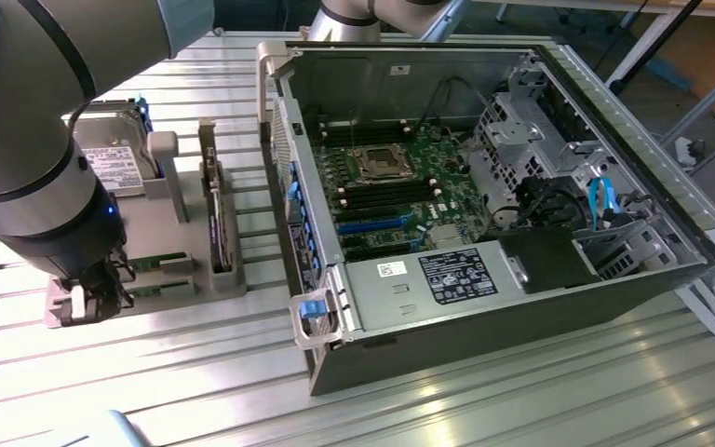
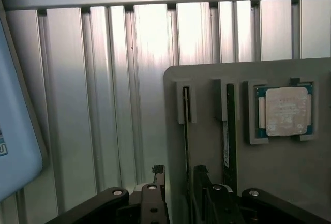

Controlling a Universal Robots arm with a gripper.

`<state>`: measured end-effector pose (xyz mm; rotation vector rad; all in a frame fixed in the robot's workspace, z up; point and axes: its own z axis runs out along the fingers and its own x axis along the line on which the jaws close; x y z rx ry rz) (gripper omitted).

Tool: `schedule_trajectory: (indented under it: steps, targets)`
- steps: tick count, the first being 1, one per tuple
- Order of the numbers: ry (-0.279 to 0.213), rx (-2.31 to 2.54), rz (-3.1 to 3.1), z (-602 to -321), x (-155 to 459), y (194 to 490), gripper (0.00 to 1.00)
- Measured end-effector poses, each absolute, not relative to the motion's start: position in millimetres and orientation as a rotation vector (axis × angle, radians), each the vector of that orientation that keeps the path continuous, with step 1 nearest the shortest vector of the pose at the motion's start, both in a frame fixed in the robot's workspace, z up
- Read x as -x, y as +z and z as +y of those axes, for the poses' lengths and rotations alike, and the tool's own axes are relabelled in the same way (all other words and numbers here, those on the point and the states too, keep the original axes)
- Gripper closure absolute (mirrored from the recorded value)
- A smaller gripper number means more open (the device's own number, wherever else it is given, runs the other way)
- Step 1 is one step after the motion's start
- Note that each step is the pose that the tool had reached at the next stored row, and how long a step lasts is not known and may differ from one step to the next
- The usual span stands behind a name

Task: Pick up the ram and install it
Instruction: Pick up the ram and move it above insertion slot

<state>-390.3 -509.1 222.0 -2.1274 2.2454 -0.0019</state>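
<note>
An open case [image 1: 389, 298] sits on the desk [image 1: 482, 410], to the exterior view's right of a grey tray [image 2: 289, 175]. In the tray, a dark card [image 2: 230, 131] and a processor [image 2: 284, 111] are both on one side of the ram [image 2: 186, 131]. The ram stands on edge in the slot nearest the tray's rim, its long axis parallel to the card. The pincer [image 2: 179, 171] is spread, straddling the ram's near end.

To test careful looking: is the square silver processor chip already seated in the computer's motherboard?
No, the processor chip lies in a pocket of the grey holder on the slatted table.
</note>
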Motion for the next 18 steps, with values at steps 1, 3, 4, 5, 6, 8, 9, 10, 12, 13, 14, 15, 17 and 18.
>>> schedule_trajectory:
  steps: [1, 3, 4, 5, 6, 8, 9, 10, 12, 13, 14, 15, 17, 18]
  targets:
    - [-0.002, 2.128, 2.245, -507.3, 390.3, 221.6, 0.65]
    - [-0.001, 2.128, 2.244, -505.3, 390.4, 220.2, 0.65]
    - [0.001, 2.127, 2.243, -505.2, 392.4, 218.3, 0.65]
    - [0.003, 2.126, 2.242, -505.2, 393.7, 216.4, 0.65]
    - [0.004, 2.126, 2.242, -505.3, 394.3, 215.2, 0.65]
    - [0.008, 2.124, 2.240, -505.2, 394.9, 213.2, 0.65]
    - [0.010, 2.123, 2.239, -505.2, 395.1, 212.3, 0.65]
    - [0.013, 2.122, 2.238, -505.2, 395.2, 211.3, 0.65]
    - [0.017, 2.120, 2.236, -505.2, 395.0, 208.3, 0.65]
    - [0.019, 2.119, 2.236, -505.2, 395.1, 207.0, 0.65]
    - [0.019, 2.119, 2.236, -505.2, 395.1, 207.0, 0.65]
    - [0.019, 2.119, 2.235, -505.2, 395.0, 207.0, 0.65]
    - [0.019, 2.119, 2.235, -505.2, 395.1, 206.9, 0.65]
    - [0.019, 2.119, 2.235, -505.2, 395.0, 206.9, 0.66]
